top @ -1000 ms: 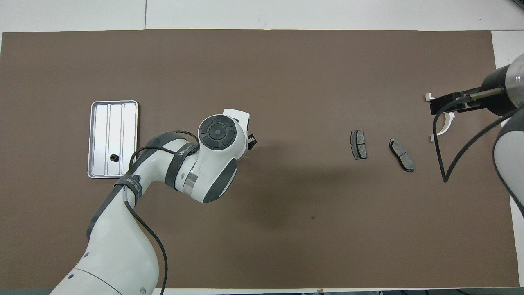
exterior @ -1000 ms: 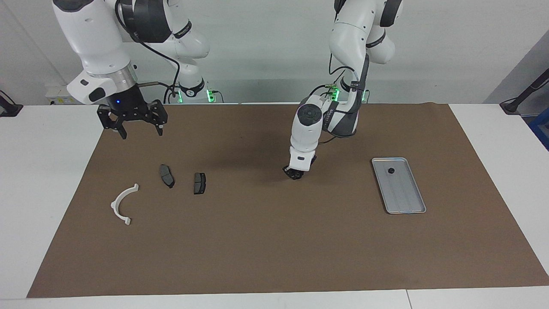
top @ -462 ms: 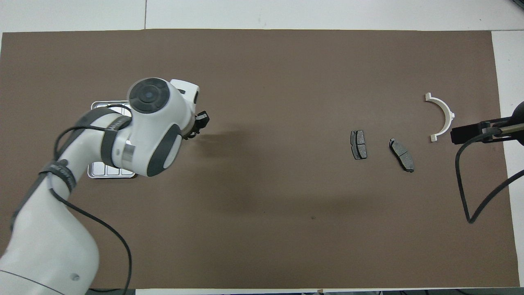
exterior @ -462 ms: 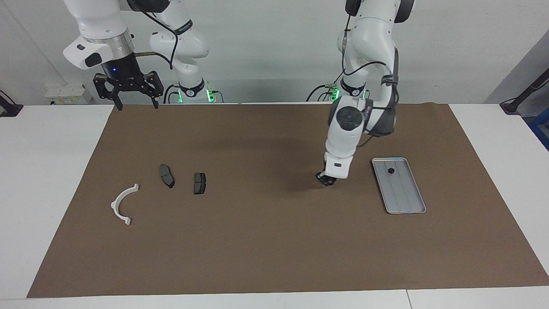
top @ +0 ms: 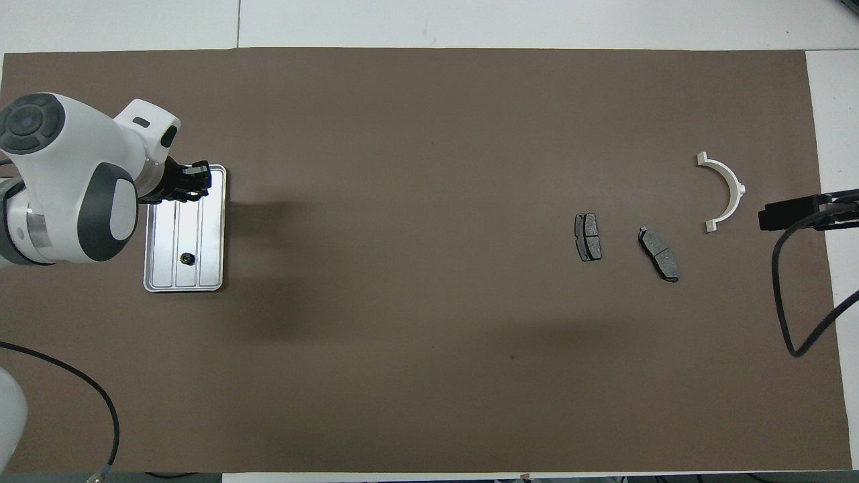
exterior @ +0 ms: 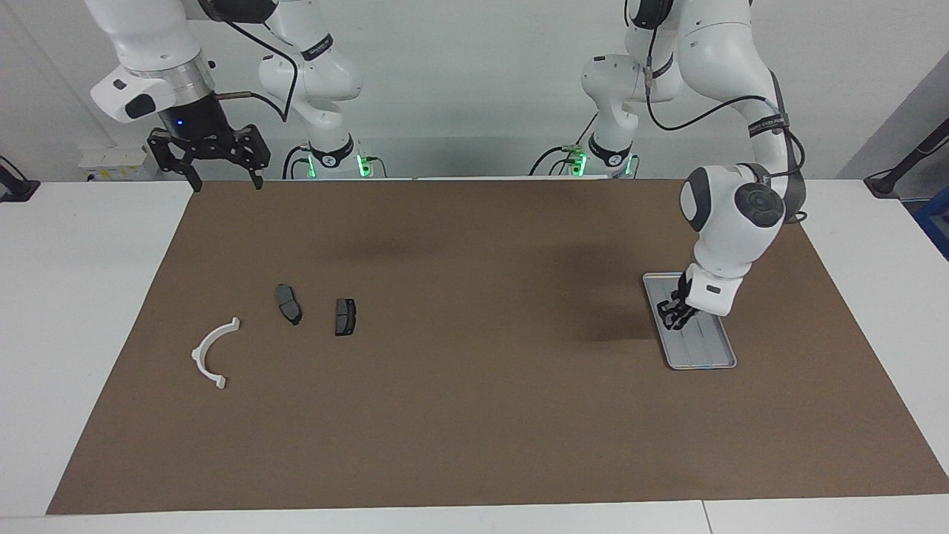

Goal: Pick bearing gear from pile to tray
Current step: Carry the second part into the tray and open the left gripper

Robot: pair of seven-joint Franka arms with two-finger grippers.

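The left gripper (exterior: pixel 676 317) hangs over the tray (exterior: pixel 723 354) at the left arm's end of the table, its fingers pinched almost together, though I cannot tell what they hold. One small black round piece (top: pixel 188 258) lies in the tray. The right gripper (exterior: pixel 220 172) waits high with fingers spread wide, and the white bracket (exterior: pixel 211 354) and two dark pads (exterior: pixel 288 304) lie at the right arm's end.

On the brown mat (top: pixel 429 376) there is one silver tray (top: pixel 213 228), and one small black round piece (top: pixel 187 258) lies in it. Toward the right arm's end lie two dark grey brake pads, one (top: pixel 588 237) beside the other (top: pixel 659 253), and one white curved bracket (top: pixel 723 192). Two robot arms stand at the table, each with one gripper.
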